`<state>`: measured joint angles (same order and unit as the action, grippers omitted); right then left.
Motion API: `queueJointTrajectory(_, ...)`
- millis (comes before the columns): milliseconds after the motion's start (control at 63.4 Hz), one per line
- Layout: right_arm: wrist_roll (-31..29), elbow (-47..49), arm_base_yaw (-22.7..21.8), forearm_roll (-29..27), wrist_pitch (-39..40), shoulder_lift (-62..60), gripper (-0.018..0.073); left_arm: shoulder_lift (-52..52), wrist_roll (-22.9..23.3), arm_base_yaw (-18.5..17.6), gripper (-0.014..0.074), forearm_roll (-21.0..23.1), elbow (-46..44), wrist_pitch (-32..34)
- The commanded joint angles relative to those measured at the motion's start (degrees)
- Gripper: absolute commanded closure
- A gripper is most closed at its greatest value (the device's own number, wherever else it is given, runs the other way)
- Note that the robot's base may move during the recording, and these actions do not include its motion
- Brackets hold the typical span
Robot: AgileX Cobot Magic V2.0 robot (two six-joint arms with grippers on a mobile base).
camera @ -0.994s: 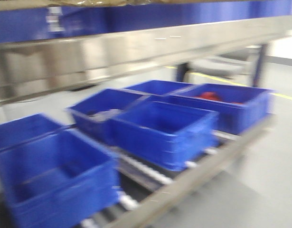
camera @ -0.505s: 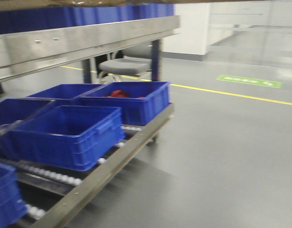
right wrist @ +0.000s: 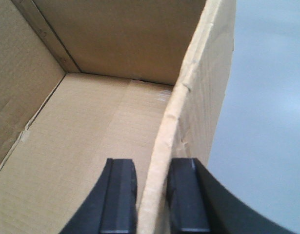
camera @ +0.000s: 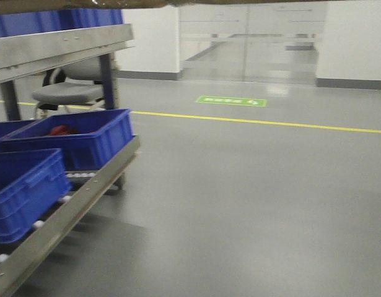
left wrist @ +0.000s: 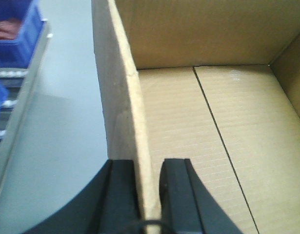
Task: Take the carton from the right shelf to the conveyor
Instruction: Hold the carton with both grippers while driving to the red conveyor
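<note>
Clamps one carton (left wrist: 223,126) wall between the left fingers (left wrist: 175,195), the opposite wall between the right fingers (right wrist: 118,200), above the grey floor (camera: 252,185).

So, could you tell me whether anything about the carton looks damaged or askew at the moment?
Yes: in the right wrist view, the carton wall pinched by the right gripper bows and is creased along its top edge. The wall in the left gripper looks straighter, with a slight dent. Nothing else stands out.
</note>
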<state>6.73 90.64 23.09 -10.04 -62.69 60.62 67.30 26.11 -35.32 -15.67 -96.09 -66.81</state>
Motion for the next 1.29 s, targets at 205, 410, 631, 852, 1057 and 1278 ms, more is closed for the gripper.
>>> queueJointTrajectory(205,-1.45,0.83,0.01,-1.74,3.22,-0.87,0.0627,-0.67,-0.22,-0.44,0.0605,1.83,-0.70,2.81)
queueJointTrajectory(410,-1.45,0.83,0.01,-1.74,3.22,-0.87,0.0627,-0.67,-0.22,-0.44,0.0605,1.83,-0.70,2.81)
queueJointTrajectory(631,-1.45,0.83,0.01,-1.74,3.22,-0.87,0.0627,-0.67,-0.22,-0.44,0.0605,1.83,-0.70,2.81)
queueJointTrajectory(852,-1.45,0.83,0.01,-1.74,3.22,-0.87,0.0627,-0.67,-0.22,-0.44,0.0605,1.83,-0.70,2.81)
queueJointTrajectory(1057,-1.45,0.83,0.01,-1.74,3.22,-0.87,0.0627,-0.67,-0.22,-0.44,0.0605,1.83,-0.70,2.81)
queueJointTrajectory(1278,-1.45,0.83,0.01,-1.74,3.22,-0.87,0.0627,-0.67,-0.22,-0.44,0.0605,1.83,-0.70,2.81)
